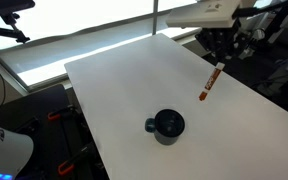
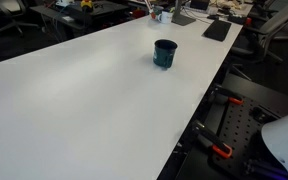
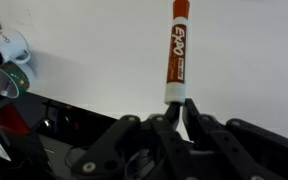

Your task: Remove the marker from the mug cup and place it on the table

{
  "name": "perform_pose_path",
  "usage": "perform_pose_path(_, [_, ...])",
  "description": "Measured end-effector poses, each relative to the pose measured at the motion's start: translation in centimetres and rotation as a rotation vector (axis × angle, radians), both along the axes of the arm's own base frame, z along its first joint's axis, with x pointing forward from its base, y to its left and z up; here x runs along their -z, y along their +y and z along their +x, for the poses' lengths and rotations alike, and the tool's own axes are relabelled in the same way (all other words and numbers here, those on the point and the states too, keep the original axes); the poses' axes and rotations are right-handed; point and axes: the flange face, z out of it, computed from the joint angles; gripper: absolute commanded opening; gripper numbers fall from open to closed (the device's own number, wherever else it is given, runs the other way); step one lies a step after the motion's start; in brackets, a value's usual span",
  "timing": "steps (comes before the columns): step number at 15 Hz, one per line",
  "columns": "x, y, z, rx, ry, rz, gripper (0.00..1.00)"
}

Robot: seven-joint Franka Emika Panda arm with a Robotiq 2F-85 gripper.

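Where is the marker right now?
In an exterior view the marker is right of the mug, over the table, its end at the pincer.

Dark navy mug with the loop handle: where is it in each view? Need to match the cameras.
In an exterior view: the dark navy round mug stands low centre on the white tabletop, handle toward picture left.
In an exterior view: upper centre, toward the table's far end.
Wrist view: not in it.
Shared landmark: the white tabletop, seen in all three.
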Motion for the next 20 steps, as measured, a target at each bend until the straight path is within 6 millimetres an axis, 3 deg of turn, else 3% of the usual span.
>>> perform_pose_path(5, [1.2, 5.8, 4.0, -0.215, 0.035, -0.022, 0.01])
perform_pose_path(12, [6.4, 12.4, 8.2, -0.493, 0.111, 0.088, 0.01])
perform_pose_path(15, [9.8, 13.4, 9.0, -0.571, 0.171, 0.144, 0.01])
perform_pose_path(20, [17.2, 12.5, 8.8, -0.615, 0.291, 0.21, 0.01])
